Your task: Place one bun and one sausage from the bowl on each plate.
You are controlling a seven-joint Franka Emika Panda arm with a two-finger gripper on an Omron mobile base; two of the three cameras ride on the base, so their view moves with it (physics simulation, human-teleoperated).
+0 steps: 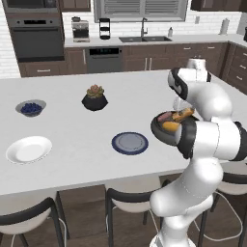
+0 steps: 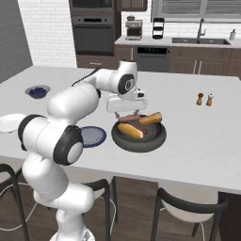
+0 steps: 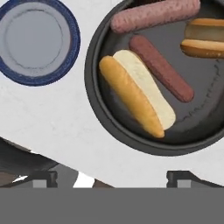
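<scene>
The white arm's two-finger gripper hangs above the near left rim of the large, shallow, dark grey-black bowl, its jaws spread wide and holding nothing; in the hand view the two dark tips stand far apart with bare counter between them. The bowl sits near the front edge of the white island counter, and inside it lie two split golden buns, the near bun and the far bun, together with two reddish-brown sausages, the dark sausage alongside the near bun and the paler sausage by the rim. Nothing has been lifted out, so the task looks to be at its first pick. The next move, as I judge it, calls for lowering onto one item with the jaws across its width; the near bun touches or nearly touches the dark sausage, so a fingertip could catch both. The round grey plate with a dark blue rim lies just beside the bowl, bare, close to the front edge. The plain white plate is well apart toward the left corner. A small grey bowl of blueberries and a black faceted pot with a succulent stand farther back, leaving open counter between bowl and plates.
</scene>
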